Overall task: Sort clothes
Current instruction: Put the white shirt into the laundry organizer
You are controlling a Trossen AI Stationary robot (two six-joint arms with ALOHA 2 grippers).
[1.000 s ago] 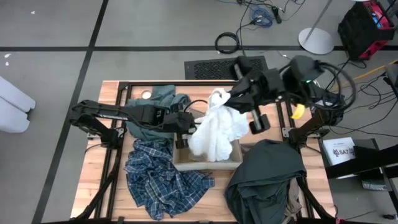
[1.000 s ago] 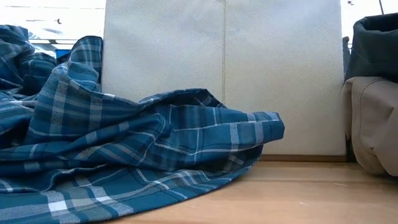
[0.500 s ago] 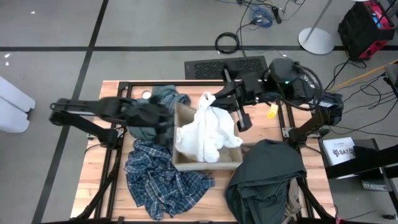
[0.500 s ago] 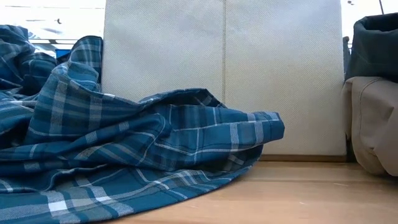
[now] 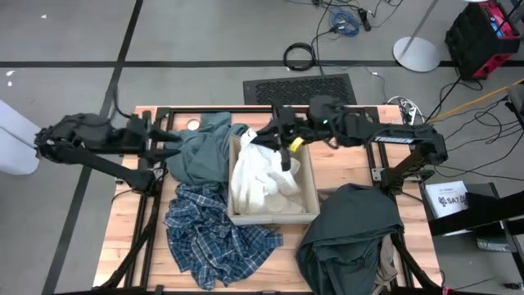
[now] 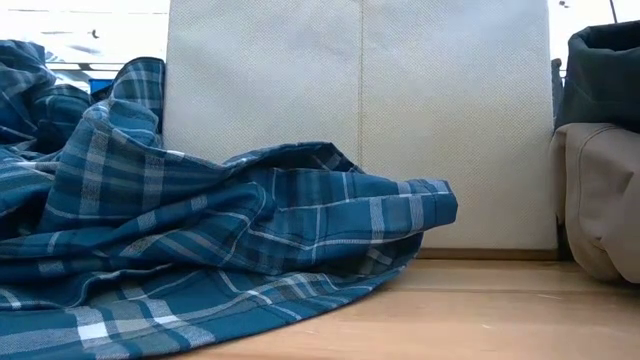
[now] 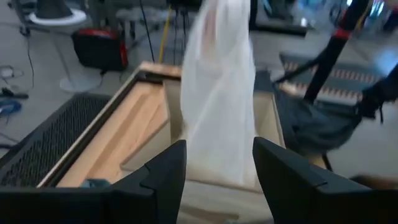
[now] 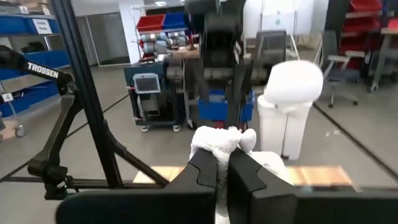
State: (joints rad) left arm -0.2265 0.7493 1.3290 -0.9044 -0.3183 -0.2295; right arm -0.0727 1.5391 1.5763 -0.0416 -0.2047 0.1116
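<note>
Even bright light (left wrist view blurred).

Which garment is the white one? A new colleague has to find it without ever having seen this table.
Start at the beige fabric box in the middle of the wooden table. The white garment hangs down into it, pinched at its top by the right hand. It is the only pale piece: the garments around the box are teal, blue plaid and dark grey-green.

White garment (image 8: 222, 140) is pinched between the closed jaws of the right gripper (image 8: 222, 171), bunched just beyond the fingertips (image 8: 205, 163).
</note>
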